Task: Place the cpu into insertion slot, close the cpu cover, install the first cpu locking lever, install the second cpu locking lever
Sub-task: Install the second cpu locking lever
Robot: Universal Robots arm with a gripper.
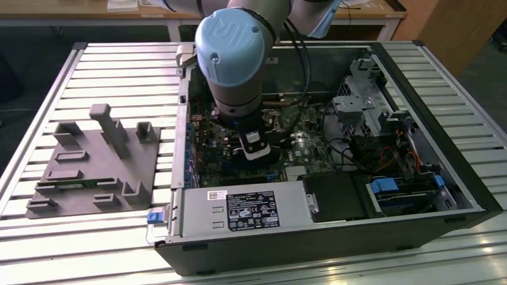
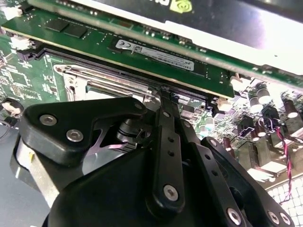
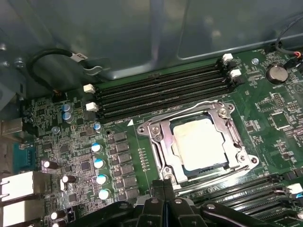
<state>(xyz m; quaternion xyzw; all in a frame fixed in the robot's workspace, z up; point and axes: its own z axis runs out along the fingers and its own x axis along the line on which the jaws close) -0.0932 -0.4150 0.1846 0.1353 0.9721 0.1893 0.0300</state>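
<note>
Down inside the computer case (image 1: 443, 178), my claw (image 3: 163, 187) is pinched shut, empty, tips at the edge of the insertion slot (image 3: 156, 142). One cpu (image 3: 199, 144) sits seated under the closed cpu cover (image 3: 236, 142). Four black memory slots (image 3: 161, 90) run just beyond; one graphics card (image 2: 189, 28) crowds alongside.
</note>
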